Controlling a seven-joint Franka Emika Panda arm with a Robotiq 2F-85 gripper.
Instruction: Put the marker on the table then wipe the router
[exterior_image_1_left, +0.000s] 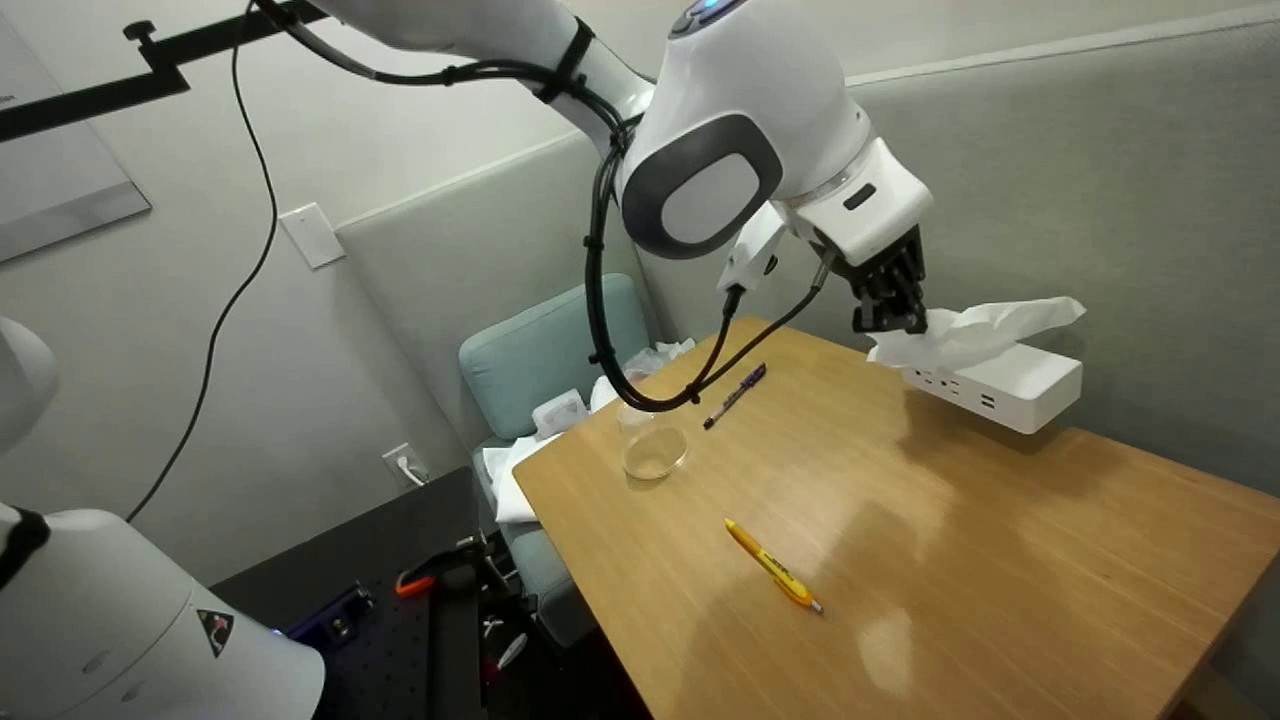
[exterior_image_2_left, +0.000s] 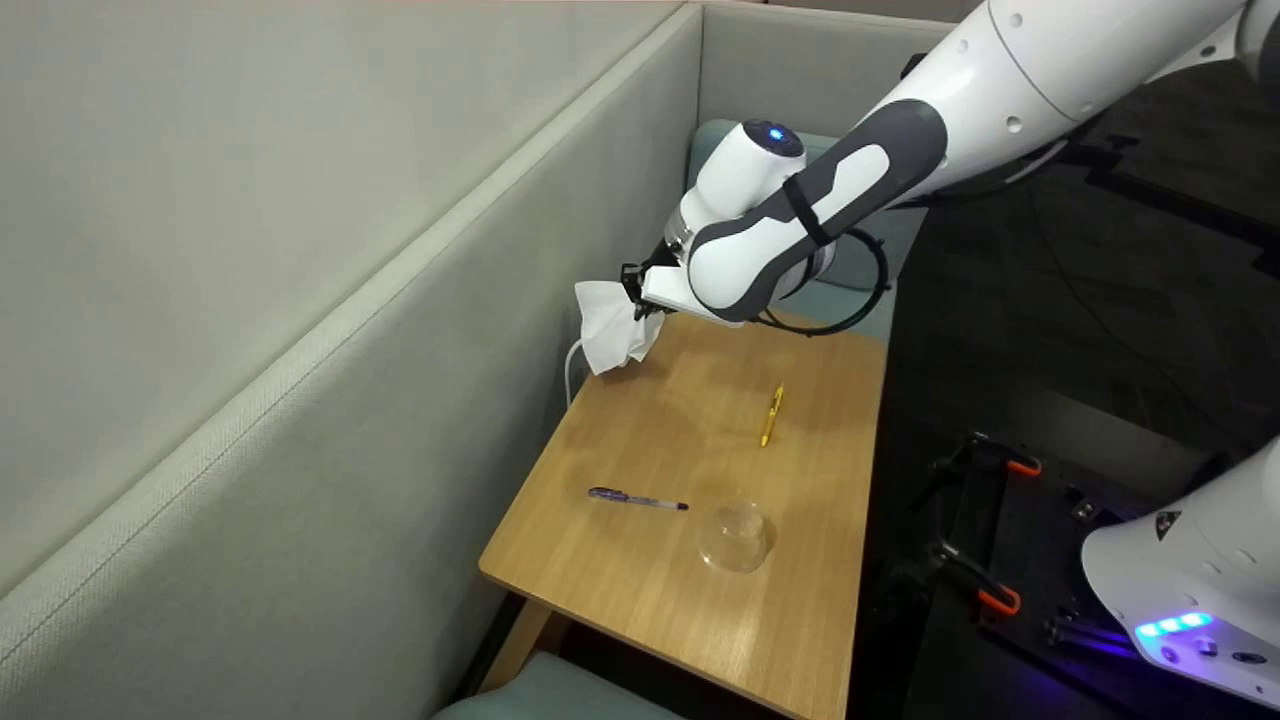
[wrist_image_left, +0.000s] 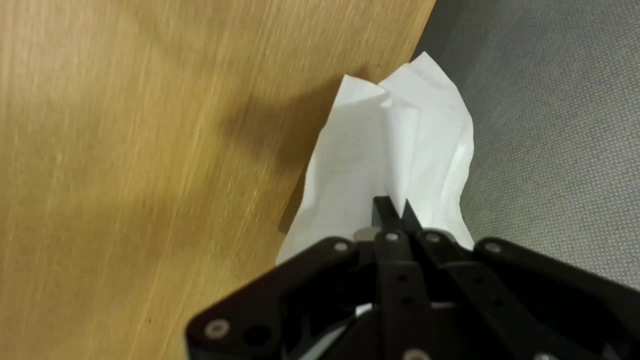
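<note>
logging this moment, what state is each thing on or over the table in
tool: shut on tissue
tissue: pinched, creased
white box: partly hidden by tissue
yellow pen: lying flat, ungripped
purple pen: lying flat, ungripped, cap unclear
cup: see-through, which way up unclear

I see a glossy white arm, smooth and rounded, with a dark grey panel ringing a paler oval. Thick black cables loop below it, bound by a black strap. The white base carries a row of blue lights and a small dark triangle. The hand is black, jointed, dotted with silvery screws.
</note>
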